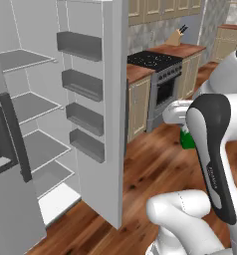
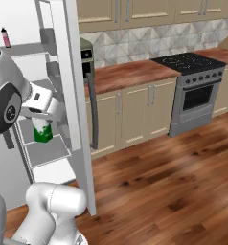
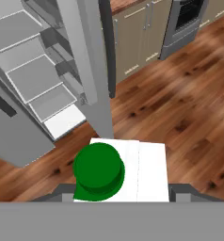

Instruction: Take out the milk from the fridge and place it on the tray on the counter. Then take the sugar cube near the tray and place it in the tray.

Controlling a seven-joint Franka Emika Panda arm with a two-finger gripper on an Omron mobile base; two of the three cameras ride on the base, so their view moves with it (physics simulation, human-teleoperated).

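Observation:
The milk (image 3: 100,170), a white carton with a round green top, sits between my gripper's (image 3: 121,194) fingers, and the gripper is shut on it. In the right base view the milk (image 2: 42,130) hangs under my hand (image 2: 39,107) in front of the fridge's white shelves (image 2: 46,150). From the left base view a green corner of the milk (image 1: 187,141) shows beside my arm, right of the fridge's open door (image 1: 108,109) and above the floor. The reddish-brown counter (image 2: 130,72) runs along the back wall. The tray and the sugar cube are out of view.
A black-topped stove (image 2: 195,91) stands between stretches of the counter. A knife block (image 1: 178,36) sits on the counter beyond the stove. A small bottle (image 2: 5,37) stands on an upper fridge shelf. Wooden floor (image 2: 168,177) spreads wide in front of the cabinets.

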